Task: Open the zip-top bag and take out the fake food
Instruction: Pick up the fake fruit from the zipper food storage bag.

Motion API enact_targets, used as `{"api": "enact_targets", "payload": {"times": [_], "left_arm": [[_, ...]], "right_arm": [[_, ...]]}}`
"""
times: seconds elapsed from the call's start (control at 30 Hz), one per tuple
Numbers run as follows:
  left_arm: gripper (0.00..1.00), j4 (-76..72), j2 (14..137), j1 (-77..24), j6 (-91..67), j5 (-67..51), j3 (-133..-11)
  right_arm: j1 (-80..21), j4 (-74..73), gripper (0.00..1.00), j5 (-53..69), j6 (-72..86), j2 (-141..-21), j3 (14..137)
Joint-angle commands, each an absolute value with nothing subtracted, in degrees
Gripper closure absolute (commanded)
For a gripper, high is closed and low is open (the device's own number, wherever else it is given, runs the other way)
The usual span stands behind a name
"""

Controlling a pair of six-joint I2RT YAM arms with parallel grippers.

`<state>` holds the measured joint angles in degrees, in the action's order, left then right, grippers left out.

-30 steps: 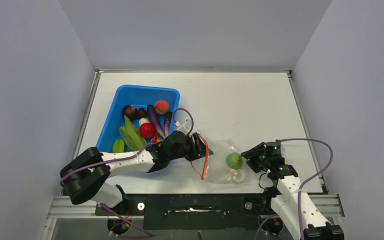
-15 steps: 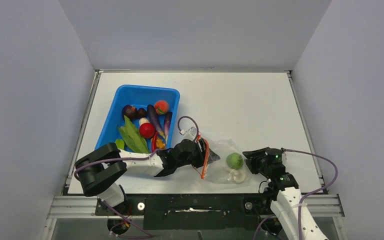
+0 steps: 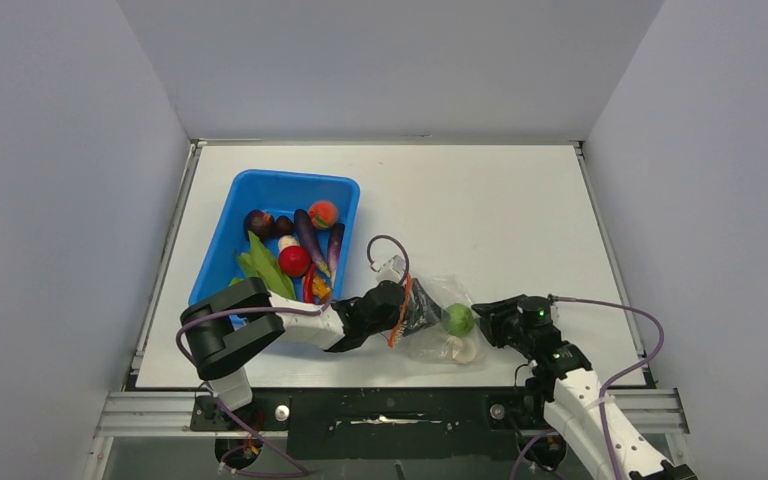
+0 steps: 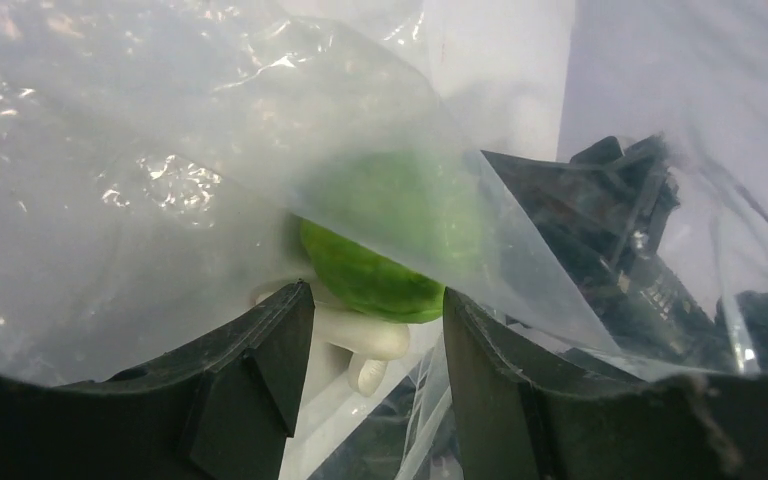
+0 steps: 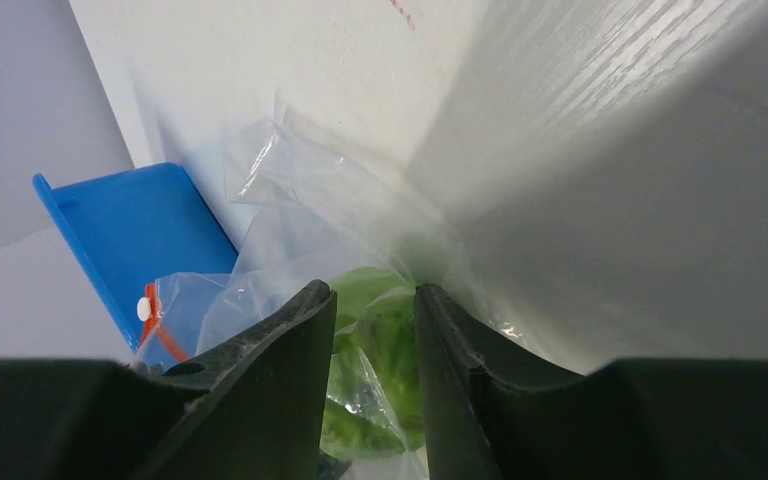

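The zip-top bag (image 3: 438, 300) lies crumpled near the table's front edge, its orange-red zipper strip (image 3: 397, 322) facing left. My left gripper (image 3: 410, 310) is pushed in through that mouth and is open. In the left wrist view the green bumpy ball (image 4: 385, 255) sits right at the tips of the left gripper (image 4: 377, 295), with the white mushroom (image 4: 360, 340) under it. My right gripper (image 3: 487, 322) meets the bag's right end. Its jaws (image 5: 373, 292) stand a narrow gap apart, with bag plastic and the green ball (image 5: 385, 340) showing between them. Both pieces are inside the bag.
A blue bin (image 3: 260, 190) at the left holds a red fruit (image 3: 294, 260), dark purple pieces, long green pods and an orange-pink peach (image 3: 323, 213). The bin's corner (image 5: 130, 230) shows in the right wrist view. White table (image 3: 490, 220) stretches behind the bag.
My left gripper has slid right, deeper into the bag's mouth, and its jaws have widened. My right gripper has moved left up against the bag, and its jaws have narrowed.
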<state>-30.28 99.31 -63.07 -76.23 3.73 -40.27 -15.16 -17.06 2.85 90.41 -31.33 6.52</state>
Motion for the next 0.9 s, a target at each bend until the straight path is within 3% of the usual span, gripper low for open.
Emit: {"api": "enact_targets", "payload": {"times": [0.0, 0.47, 0.77, 0.87], "left_arm": [[0.51, -35.7, 99.2, -63.5, -73.2, 3.8, -42.7], [0.46, -35.4, 104.4, -62.2, -65.3, -6.4, -48.8], [0.52, -32.9, 103.5, -62.2, -66.9, -3.2, -47.4], [0.43, -33.8, 102.6, -62.1, -66.2, -2.1, -46.9]], "right_arm": [[-15.6, -11.7, 0.64, 0.6, 91.3, -32.9, 6.6], [-15.6, 0.4, 0.65, 7.6, 85.7, -39.5, 6.1], [-15.6, 2.7, 0.65, 10.1, 83.2, -41.1, 6.9], [-15.5, 3.1, 0.65, 10.1, 83.6, -41.3, 7.0]]}}
